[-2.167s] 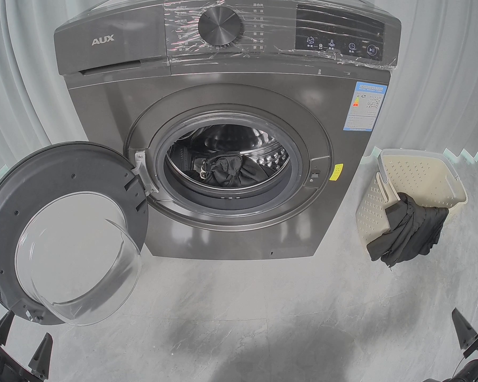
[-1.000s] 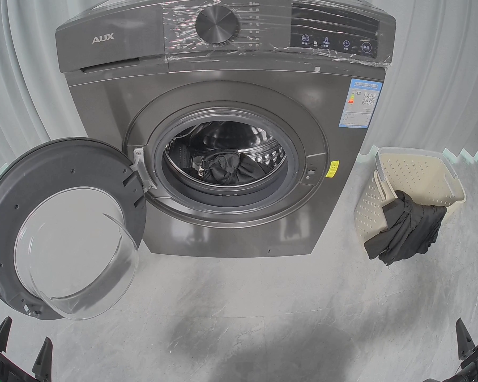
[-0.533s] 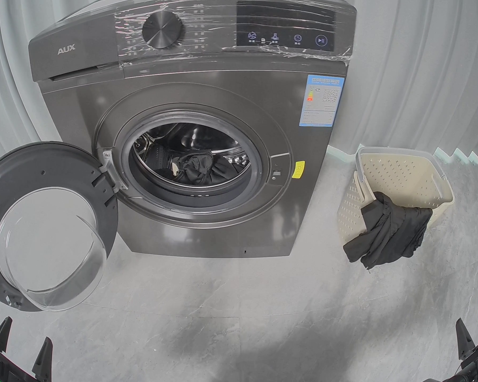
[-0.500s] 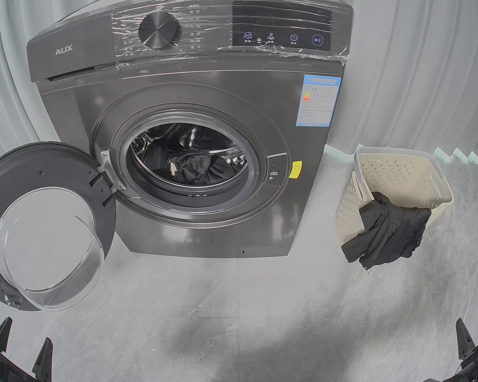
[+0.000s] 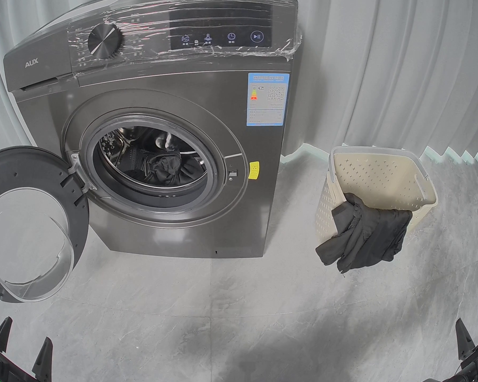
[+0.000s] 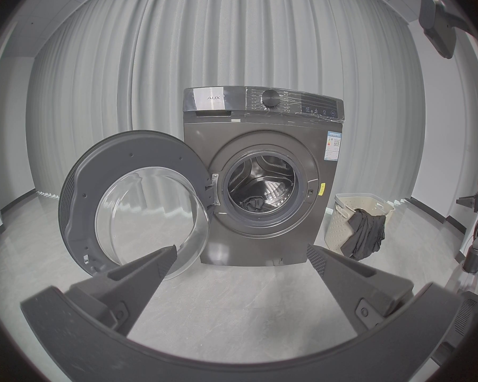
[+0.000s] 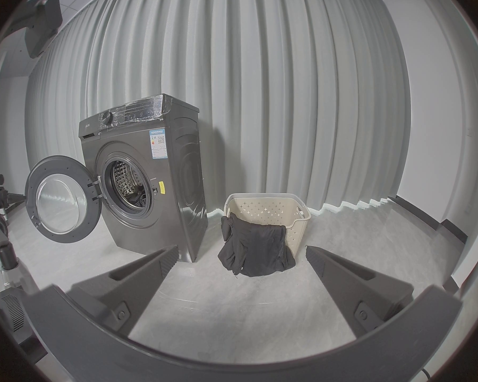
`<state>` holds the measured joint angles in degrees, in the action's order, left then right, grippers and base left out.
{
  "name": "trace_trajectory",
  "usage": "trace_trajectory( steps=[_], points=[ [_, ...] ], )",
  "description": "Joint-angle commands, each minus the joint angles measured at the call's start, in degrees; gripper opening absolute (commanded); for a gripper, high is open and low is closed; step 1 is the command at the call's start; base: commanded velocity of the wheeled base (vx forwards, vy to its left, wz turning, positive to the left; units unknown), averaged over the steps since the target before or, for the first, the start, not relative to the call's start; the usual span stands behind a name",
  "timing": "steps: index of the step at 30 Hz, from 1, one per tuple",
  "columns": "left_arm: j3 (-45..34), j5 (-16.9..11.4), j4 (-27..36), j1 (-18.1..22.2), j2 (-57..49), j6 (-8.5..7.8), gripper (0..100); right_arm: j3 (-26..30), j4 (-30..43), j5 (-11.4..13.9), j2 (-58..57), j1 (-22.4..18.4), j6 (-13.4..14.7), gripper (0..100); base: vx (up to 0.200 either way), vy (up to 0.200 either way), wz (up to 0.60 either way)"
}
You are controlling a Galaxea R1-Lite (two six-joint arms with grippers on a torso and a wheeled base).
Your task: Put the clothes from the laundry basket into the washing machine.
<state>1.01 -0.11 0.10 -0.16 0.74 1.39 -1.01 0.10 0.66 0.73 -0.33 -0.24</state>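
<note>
Black crumpled garment [image 5: 366, 234] hangs over the cream perforated plastic laundry basket's [image 5: 378, 150] near rim, ahead-right. My right gripper [image 5: 472, 315] is nearer than my left gripper [image 5: 26, 330]. Both gape wide, empty.

This looks like a staged test room, not a real home. Pale curtains [image 5: 387, 54] cover the whole background, the floor [image 5: 249, 314] is grey stone-like tile, and the washing machine [image 5: 223, 96] in the left half of the frame has plastic film [image 5: 143, 33] on its control panel.
</note>
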Motion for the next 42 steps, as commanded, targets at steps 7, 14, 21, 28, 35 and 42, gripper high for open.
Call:
trace_trajectory(
  steps=[7,14,21,28,35,42],
  points=[
    [-0.84,0.11,-0.01,-0.02,-0.74,0.19,100,0.92,-0.01,0.04,-0.73,-0.02,-0.02,100,0.086,0.000,0.00],
    [-0.84,0.11,-0.01,-0.02,-0.74,0.19,100,0.92,-0.01,0.04,-0.73,-0.02,-0.02,100,0.086,0.000,0.00],
    [-0.84,0.02,-0.01,-0.02,-0.74,0.10,100,0.92,-0.01,0.04,-0.73,0.07,-0.02,100,0.000,0.000,0.00],
    [-0.84,0.02,-0.01,-0.02,-0.74,0.10,100,0.92,-0.01,0.04,-0.73,0.07,-0.02,100,0.000,0.000,0.00],
    [-0.92,0.20,0.08,-0.02,-0.74,-0.42,100,0.92,-0.01,0.04,-0.73,0.07,-0.02,100,0.000,-0.029,0.00],
    [-0.84,0.11,-0.01,-0.02,-0.74,0.28,100,0.92,-0.01,0.04,-0.73,0.07,-0.02,100,0.000,-0.200,0.00]
  ],
)
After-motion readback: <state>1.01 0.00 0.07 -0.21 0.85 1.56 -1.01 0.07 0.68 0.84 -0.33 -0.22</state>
